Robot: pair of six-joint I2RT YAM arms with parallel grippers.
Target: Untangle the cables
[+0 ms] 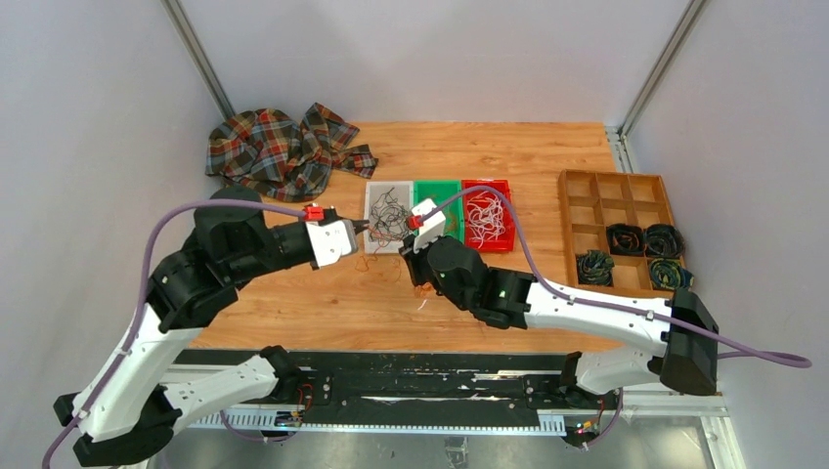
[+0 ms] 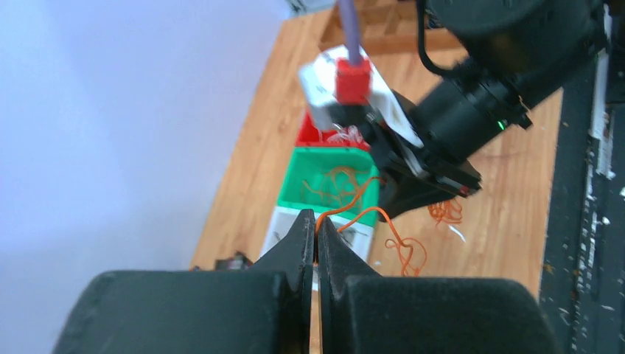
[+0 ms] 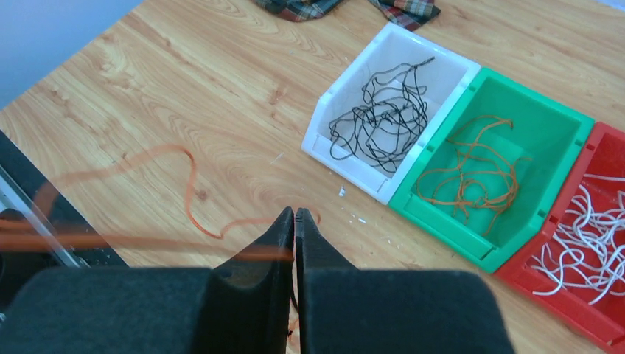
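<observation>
Orange cable (image 2: 359, 198), pinched by both our left gripper (image 2: 317, 221) and right gripper (image 3: 295, 215), spans the table's (image 1: 508, 147) middle; we judge sorting well along (three bins (image 3: 564, 136) hold strands), one orange tangle (image 2: 444, 212) left near the front edge.

The left arm (image 1: 147, 332) is raised from its base at the lower left of the top view, bent at the elbow and stretched towards the frame's centre. The left gripper (image 1: 364, 227) is held about level and pointed right. Its fingers (image 2: 295, 254) are pressed together, and a thin orange cable (image 2: 346, 207) is pinched at their tips. The right arm (image 1: 587, 308) is extended low from the lower right towards the centre. The right gripper (image 1: 409, 262) is held nearly level just right of the left one, apart from it. Its fingers (image 3: 276, 243) are closed as well, possibly on a strand, though that view is blurred.
</observation>
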